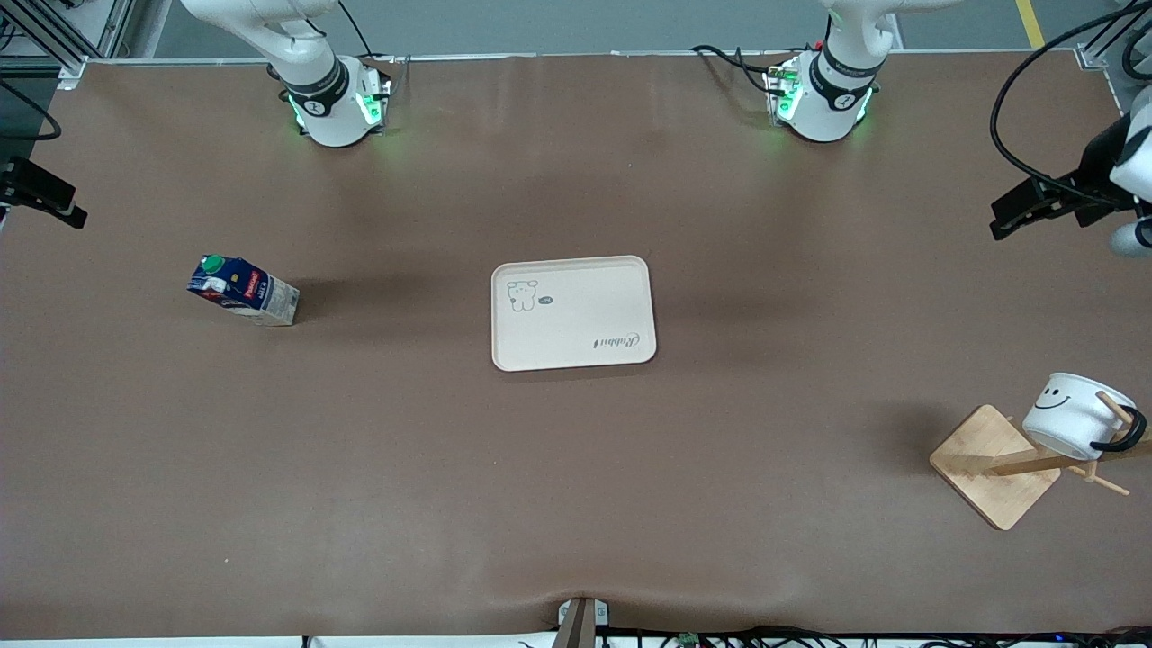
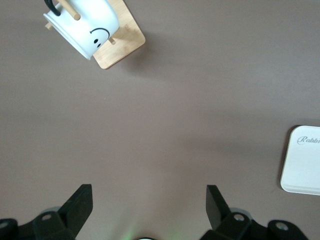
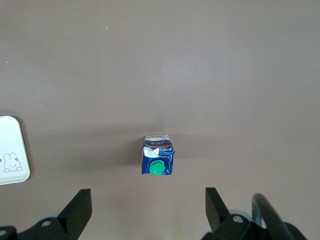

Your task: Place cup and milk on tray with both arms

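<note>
The cream tray (image 1: 576, 315) lies at the table's middle; its edge shows in the left wrist view (image 2: 305, 167) and the right wrist view (image 3: 11, 150). The dark-blue milk carton (image 1: 241, 290) with a green cap stands toward the right arm's end, also in the right wrist view (image 3: 158, 161). The white smiley cup (image 1: 1075, 414) hangs tilted on a wooden rack toward the left arm's end, also in the left wrist view (image 2: 89, 25). My left gripper (image 2: 148, 192) is open and empty, high over bare table at that end (image 1: 1003, 216). My right gripper (image 3: 148, 195) (image 1: 67, 209) is open and empty, high near the milk.
The wooden rack has a square base (image 1: 994, 468) and pegs, near the table's edge at the left arm's end; it also shows in the left wrist view (image 2: 122, 42). Brown table surface lies between the tray and both objects. Cables run along the table's edges.
</note>
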{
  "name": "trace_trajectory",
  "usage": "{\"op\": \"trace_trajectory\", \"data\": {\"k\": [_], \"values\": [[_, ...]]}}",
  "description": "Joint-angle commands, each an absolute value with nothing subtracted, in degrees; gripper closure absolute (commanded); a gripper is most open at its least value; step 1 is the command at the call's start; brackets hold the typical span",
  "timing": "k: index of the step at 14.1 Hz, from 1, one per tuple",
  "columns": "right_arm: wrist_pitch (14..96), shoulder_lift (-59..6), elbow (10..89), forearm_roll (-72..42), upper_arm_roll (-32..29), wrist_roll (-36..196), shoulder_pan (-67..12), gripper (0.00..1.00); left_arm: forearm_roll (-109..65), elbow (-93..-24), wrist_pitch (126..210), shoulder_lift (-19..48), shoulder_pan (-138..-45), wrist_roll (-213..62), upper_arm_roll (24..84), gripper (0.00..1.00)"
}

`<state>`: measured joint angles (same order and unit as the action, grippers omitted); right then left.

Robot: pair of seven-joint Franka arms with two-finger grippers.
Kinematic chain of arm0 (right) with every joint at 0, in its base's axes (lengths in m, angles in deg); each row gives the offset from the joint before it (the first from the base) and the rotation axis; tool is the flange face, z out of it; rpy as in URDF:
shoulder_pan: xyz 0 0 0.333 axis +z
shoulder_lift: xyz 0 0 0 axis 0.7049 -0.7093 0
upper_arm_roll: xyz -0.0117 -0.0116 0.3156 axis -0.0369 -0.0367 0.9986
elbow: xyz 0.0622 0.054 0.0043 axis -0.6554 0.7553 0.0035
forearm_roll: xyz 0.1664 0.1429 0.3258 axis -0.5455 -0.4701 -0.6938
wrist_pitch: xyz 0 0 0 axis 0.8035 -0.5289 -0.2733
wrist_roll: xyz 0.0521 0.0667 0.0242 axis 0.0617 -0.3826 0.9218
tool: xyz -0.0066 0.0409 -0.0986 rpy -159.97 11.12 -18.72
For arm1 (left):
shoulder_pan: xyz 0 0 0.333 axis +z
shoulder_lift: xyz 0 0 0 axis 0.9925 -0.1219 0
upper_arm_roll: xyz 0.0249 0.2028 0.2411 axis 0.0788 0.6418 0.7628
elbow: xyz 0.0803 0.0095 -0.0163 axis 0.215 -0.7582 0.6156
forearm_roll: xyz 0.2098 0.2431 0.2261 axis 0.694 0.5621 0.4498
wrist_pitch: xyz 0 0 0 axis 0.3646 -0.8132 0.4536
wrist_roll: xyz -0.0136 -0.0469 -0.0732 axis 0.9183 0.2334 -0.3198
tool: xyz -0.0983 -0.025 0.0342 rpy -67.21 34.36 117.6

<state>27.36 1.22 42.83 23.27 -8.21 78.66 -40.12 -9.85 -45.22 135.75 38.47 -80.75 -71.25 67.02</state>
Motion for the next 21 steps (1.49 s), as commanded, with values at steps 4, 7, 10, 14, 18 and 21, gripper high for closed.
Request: {"op": "trace_trajectory", "data": {"k": [4, 7, 10, 14, 18, 21], "values": [[26.49, -0.17, 41.4, 23.61, -8.08, 77.99, -40.43, 0.0, -8.83, -45.03, 140.71, 33.09, -75.54, -71.76, 66.74, 0.0], [26.4, -0.17, 41.31, 23.69, -8.08, 77.99, -40.43, 0.0, -8.92, -52.47, 152.02, 33.16, -71.93, -70.89, 66.74, 0.0], [26.4, -0.17, 41.31, 23.78, -8.08, 77.99, -40.43, 0.0, -10.32, -60.91, 164.25, 34.57, -67.28, -70.35, 66.39, 0.0], [26.49, -0.26, 41.31, 23.78, -8.08, 77.99, -40.25, 0.0, -15.59, -67.78, 173.22, 35.97, -63.85, -70.35, 66.3, 0.0], [26.66, -0.35, 41.31, 23.96, -8.08, 77.99, -40.08, 0.0, -16.48, -71.83, 182.8, 36.33, -63.75, -71.58, 66.12, 0.0], [26.84, -0.44, 41.31, 24.05, -8.08, 77.91, -40.08, 0.0, -16.48, -73.68, 190.81, 35.63, -64.01, -72.37, 66.04, 0.0]]}}
